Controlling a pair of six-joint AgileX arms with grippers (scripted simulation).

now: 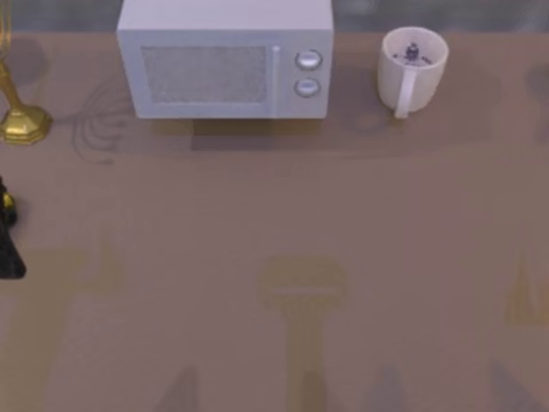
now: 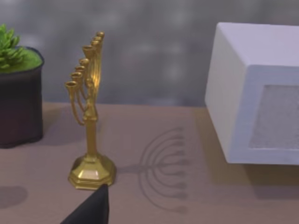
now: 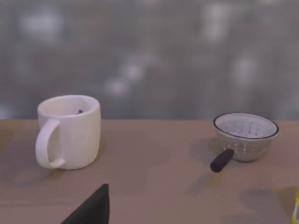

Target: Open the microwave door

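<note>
Standing at the far edge of the bench, left of the middle: the microwave, front turned toward the near side. Shut flush against that front: the microwave door, its speckled mesh window taking up most of the panel, a pale vertical strip along its right edge. Just right of the door: two round silver knobs, one above the other. To the right of the microwave and apart from it: a white mug, upright, handle pointing toward the near side, something small and dark inside.

At the far left: a gold candelabrum, upright on an octagonal foot, with its shadow thrown across the bench toward the microwave. Beyond it in the left wrist view: a dark pot with a green plant.

Parked at the top view's left edge, well apart from the microwave: the left gripper, only a dark tip showing at the wrist; holding nothing visible, opening impossible to tell. Likewise for the right gripper: a dark tip only, near side of the mug, opening impossible to tell. Farther off in that view: a small perforated bowl with a dark handle.
</note>
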